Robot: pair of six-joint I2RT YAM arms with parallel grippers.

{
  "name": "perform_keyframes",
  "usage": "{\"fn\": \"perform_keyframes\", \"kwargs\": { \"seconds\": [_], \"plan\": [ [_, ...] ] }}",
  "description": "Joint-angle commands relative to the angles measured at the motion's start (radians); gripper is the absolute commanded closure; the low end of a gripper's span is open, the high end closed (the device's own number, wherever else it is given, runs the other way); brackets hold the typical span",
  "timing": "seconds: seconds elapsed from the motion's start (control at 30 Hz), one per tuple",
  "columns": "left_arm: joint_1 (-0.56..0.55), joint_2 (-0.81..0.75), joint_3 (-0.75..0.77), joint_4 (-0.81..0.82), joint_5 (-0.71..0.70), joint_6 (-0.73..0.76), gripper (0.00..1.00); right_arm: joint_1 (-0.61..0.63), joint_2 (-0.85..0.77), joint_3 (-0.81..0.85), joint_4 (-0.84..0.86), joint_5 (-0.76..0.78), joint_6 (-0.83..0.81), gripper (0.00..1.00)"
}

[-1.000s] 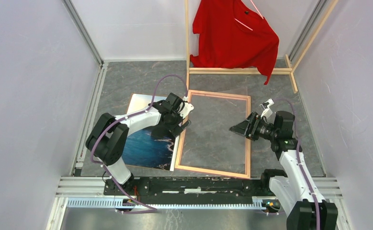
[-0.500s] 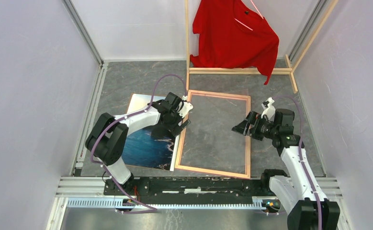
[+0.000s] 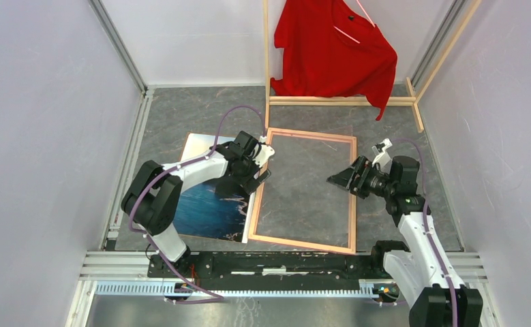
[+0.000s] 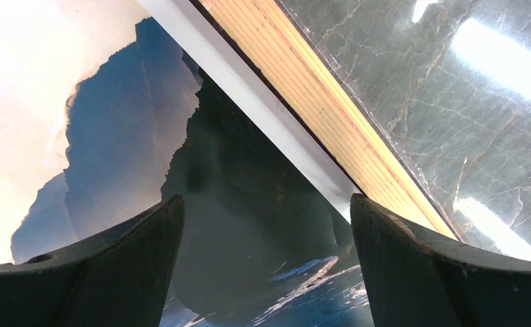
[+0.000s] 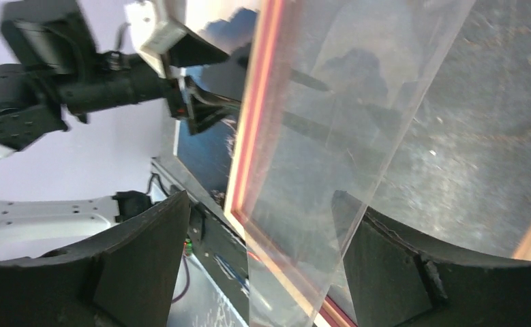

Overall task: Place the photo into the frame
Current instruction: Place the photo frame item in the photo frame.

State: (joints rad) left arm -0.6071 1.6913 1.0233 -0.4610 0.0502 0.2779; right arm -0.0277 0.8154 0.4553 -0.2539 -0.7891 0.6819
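Observation:
The photo point(image 3: 208, 204), a seascape print, lies face up on the grey table to the left of the frame point(image 3: 352, 197). The frame lies flat with its wood side up. My left gripper point(image 3: 257, 181) is open just above the photo's right edge, beside the frame's left rail. The left wrist view shows the dark cliffs of the photo point(image 4: 112, 136) between my open fingers and the wood rail point(image 4: 330, 116). My right gripper point(image 3: 335, 180) is open over the frame's right half. In the right wrist view a clear sheet point(image 5: 330, 136) reaches between its fingers point(image 5: 146, 272) above the frame point(image 5: 255, 102).
A wooden clothes rack point(image 3: 344, 101) with a red shirt point(image 3: 337, 54) stands at the back, close to the frame's far edge. Aluminium rails run along the left side point(image 3: 129, 170) and the near edge point(image 3: 283, 262). White walls close in both sides.
My right gripper has shifted slightly over the frame's right half. The left arm, the photo and the frame have not moved.

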Motion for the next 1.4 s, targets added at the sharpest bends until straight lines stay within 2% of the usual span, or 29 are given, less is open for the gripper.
{"fn": "perform_keyframes", "kwargs": {
  "seconds": [0.0, 0.2, 0.37, 0.57, 1.0, 1.37],
  "plan": [
    [0.001, -0.038, -0.007, 0.029, 0.023, 0.021, 0.03, 0.006, -0.060, 0.013, 0.207, -0.073, 0.122, 0.18],
    [0.029, -0.038, 0.013, 0.007, 0.077, -0.006, 0.04, 0.014, -0.077, 0.011, 0.292, -0.082, 0.184, 0.33],
    [0.072, -0.033, 0.028, -0.002, 0.115, -0.019, 0.04, 0.045, -0.084, 0.019, 0.340, -0.067, 0.210, 0.37],
    [0.075, -0.027, 0.023, -0.002, 0.117, -0.017, 0.04, 0.097, -0.075, 0.008, 0.415, -0.035, 0.279, 0.55],
    [0.076, -0.013, -0.014, 0.025, 0.129, -0.033, 0.06, 0.179, -0.034, 0.062, 0.477, 0.026, 0.320, 0.63],
    [0.075, -0.014, -0.029, 0.039, 0.140, -0.045, 0.08, 0.259, -0.004, 0.080, 0.509, 0.097, 0.362, 0.65]
  ]
}}
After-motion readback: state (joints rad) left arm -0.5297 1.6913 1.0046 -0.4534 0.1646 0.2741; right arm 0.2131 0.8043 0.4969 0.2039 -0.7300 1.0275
